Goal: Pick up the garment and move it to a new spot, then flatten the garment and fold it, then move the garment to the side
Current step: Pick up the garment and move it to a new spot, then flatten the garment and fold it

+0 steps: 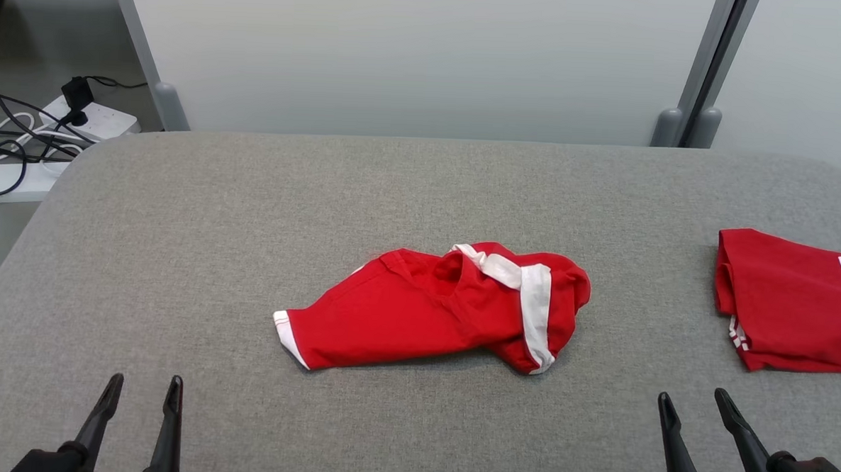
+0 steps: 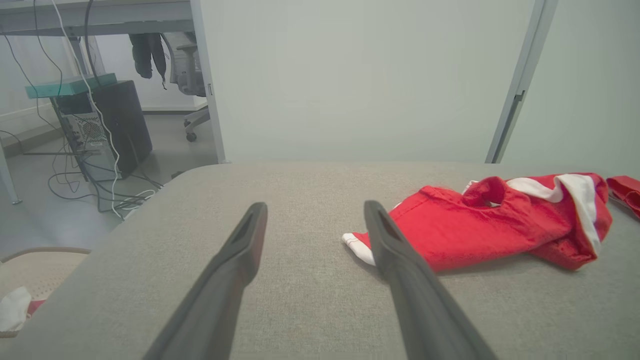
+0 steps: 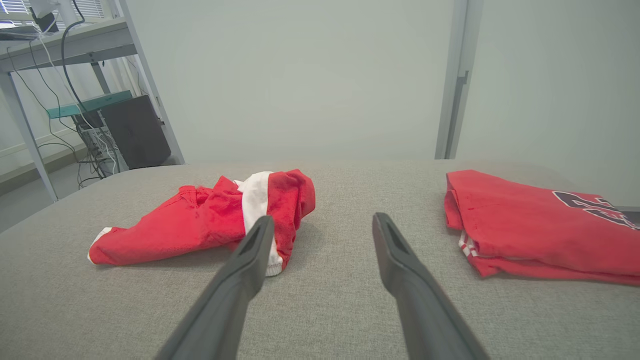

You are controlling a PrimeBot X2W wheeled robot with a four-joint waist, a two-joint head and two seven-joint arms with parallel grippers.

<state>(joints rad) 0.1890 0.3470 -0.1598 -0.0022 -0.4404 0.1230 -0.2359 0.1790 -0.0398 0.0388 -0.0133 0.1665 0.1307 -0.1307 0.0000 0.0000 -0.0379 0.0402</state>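
Note:
A crumpled red garment with white trim (image 1: 435,306) lies bunched in the middle of the grey padded table (image 1: 251,207). It also shows at the right of the left wrist view as the red garment (image 2: 490,225) and at the left of the right wrist view as the same garment (image 3: 210,220). My left gripper (image 1: 144,383) hovers open at the near left edge, well short of the cloth, with nothing between its fingers (image 2: 245,240). My right gripper (image 1: 693,402) stands open at the near right, empty, its fingers (image 3: 385,240) apart above bare table.
A second red garment with dark lettering (image 1: 793,309) lies folded at the table's right edge, also seen as the folded shirt (image 3: 540,225). Cables and power strips (image 1: 41,134) lie on the floor past the left corner. A wall panel (image 1: 414,51) stands behind the table.

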